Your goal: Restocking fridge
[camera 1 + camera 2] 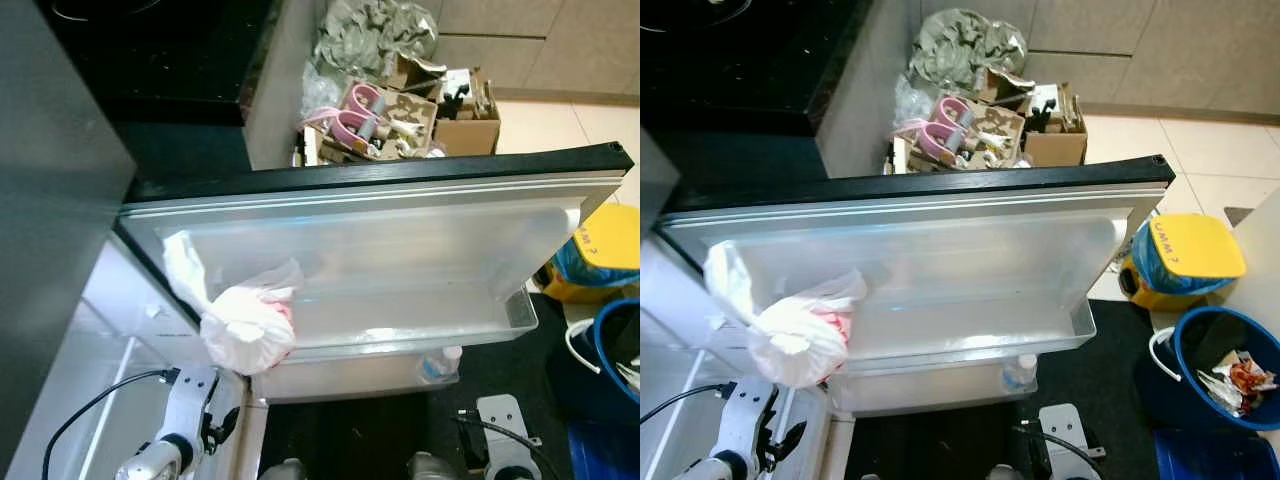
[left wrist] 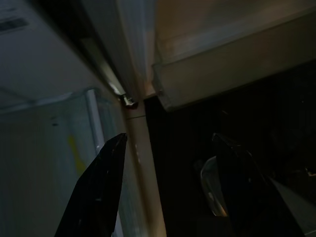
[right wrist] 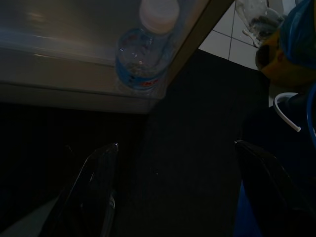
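Fridge door (image 1: pixel 400 190) stands swung open, its inner side facing up toward the head camera. Upper door bin (image 1: pixel 520 315) carries a knotted white bag (image 1: pixel 245 325) at the hinge end; the lower bin holds a water bottle (image 3: pixel 143 54) standing near the door's free end. Behind the door sit a box of clutter (image 1: pixel 400 120) and, off the free end, a yellow-lidded pail (image 1: pixel 1180 255) and a blue bucket (image 1: pixel 1230 370). Left gripper (image 2: pixel 168 182) hangs below the door near the hinge, fingers spread wide, empty, touching nothing. Right gripper (image 3: pixel 177 192) hangs under the lower bin, likewise parted and empty, the bottle above it. Judged step: fetching stock; probably neither arm is engaged yet, though the wrist views are dim. To do it well, keep both grippers clear of the bins' edges and fill the bare middle of the upper bin.
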You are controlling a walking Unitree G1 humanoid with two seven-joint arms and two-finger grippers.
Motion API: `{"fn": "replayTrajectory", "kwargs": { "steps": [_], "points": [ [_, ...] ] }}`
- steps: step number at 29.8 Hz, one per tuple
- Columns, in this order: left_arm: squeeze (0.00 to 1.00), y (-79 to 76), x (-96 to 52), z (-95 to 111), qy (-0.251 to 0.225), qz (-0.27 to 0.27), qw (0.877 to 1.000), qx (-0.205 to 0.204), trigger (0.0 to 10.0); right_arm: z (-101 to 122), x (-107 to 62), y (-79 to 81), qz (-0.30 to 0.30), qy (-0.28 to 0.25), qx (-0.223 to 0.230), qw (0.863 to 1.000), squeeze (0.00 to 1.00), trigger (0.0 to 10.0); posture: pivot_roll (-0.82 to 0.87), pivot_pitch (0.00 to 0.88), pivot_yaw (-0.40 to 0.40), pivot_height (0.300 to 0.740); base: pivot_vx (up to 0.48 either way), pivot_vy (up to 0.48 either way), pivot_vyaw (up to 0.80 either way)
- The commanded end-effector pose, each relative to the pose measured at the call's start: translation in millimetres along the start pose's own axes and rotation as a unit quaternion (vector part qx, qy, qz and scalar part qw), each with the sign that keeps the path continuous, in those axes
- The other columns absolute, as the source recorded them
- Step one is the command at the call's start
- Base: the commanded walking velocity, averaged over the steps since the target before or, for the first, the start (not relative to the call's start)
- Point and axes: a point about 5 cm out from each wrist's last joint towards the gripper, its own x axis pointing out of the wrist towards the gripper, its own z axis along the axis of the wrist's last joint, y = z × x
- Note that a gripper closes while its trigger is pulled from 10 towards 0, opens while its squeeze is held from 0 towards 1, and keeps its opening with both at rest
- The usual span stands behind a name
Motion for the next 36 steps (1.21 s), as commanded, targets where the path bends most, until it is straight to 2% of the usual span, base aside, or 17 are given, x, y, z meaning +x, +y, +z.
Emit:
{"fn": "replayTrajectory", "kwargs": {
  "steps": [1, 15, 23, 30, 36],
  "points": [
    [0.0, -2.9, -2.2, -6, 0.008, -0.003, 1.0, -0.003, 10.0, -8, -4.0, -0.1, -0.004, 0.014, 0.002, 1.0, 0.0, 10.0, 0.01, 0.157, 0.006, 0.686, 0.0, 0.0, 0.0],
    [0.0, -2.8, -2.3, -8, 0.014, -0.002, 1.0, -0.001, 10.0, -10, -4.9, -1.2, -0.006, 0.019, -0.002, 1.0, 0.0, 10.0, 0.01, 0.154, 0.005, 0.686, 0.0, 0.0, 0.0],
    [0.0, -2.4, -4.6, -23, 0.038, 0.005, 0.999, 0.001, 10.0, -13, -6.2, -3.6, -0.013, 0.025, -0.009, 1.0, 0.0, 10.0, 0.0, 0.152, 0.003, 0.686, 0.0, 0.0, 0.0],
    [0.0, -2.9, -4.9, -27, 0.046, 0.006, 0.999, 0.002, 10.0, -14, -6.1, -5.5, -0.012, 0.025, -0.009, 1.0, 0.0, 10.0, 0.0, 0.148, 0.0, 0.726, 0.0, 0.0, 0.0],
    [0.0, -1.8, -4.0, -28, 0.047, 0.008, 0.999, 0.004, 10.0, -13, -5.4, -6.3, -0.014, 0.026, -0.01, 1.0, 0.0, 10.0, 0.0, 0.144, -0.001, 0.74, 0.0, 0.0, 0.0]
  ]
}}
